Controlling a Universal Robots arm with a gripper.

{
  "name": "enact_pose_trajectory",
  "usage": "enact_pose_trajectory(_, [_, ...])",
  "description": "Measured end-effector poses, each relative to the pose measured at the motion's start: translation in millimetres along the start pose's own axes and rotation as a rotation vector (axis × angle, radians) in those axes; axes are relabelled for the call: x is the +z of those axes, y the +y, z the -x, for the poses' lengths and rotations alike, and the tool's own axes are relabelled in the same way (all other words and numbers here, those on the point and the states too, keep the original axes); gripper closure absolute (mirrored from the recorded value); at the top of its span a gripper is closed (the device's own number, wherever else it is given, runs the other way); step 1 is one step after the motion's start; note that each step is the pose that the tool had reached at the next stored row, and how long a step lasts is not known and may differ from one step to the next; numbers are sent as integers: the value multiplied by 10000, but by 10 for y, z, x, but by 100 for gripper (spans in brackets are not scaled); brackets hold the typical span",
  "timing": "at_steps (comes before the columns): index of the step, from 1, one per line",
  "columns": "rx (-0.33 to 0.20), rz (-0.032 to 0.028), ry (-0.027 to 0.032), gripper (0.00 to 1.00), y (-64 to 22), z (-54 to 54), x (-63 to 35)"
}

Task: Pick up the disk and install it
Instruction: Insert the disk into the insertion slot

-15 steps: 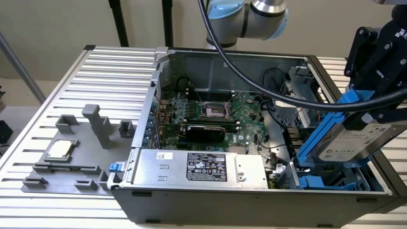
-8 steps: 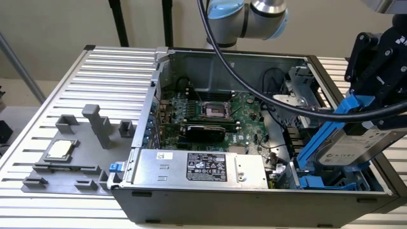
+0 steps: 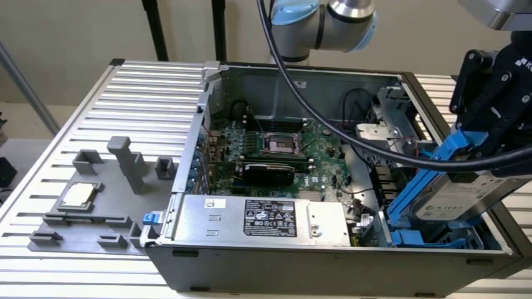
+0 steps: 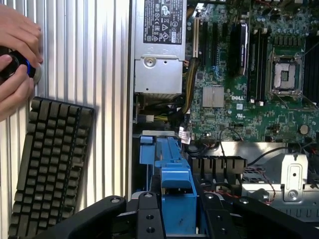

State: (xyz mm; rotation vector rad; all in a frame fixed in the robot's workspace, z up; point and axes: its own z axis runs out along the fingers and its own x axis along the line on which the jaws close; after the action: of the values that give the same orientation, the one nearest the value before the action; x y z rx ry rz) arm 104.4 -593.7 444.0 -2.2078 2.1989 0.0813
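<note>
**UR arm: grey joints, blue cap, black pincer**

Ext. view, top centre: arm joint (image 3: 337, 22), a rounded silver-grey metal shell w/ a pale blue plastic cap on the side toward the exterior view's left. Top right corner: 2nd joint (image 3: 507, 12), grey metal, cut off by the frame edge. Thick black cable (image 3: 273, 37) enters at top centre and curves down & across to the right edge of the frame. Pincer (image 3: 486, 149), right edge of frame: matte black, angular bars, white lettering on the housing, only partly legible. Wrist view: link bars (image 4: 149, 216) are flat & black w/ rounded ends, round pivot screws and small holes.
</note>
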Motion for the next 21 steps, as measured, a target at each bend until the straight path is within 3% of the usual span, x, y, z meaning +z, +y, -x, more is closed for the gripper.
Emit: enact_pose_trajectory(21, [-1,5,-18,67,-20,-6,145])
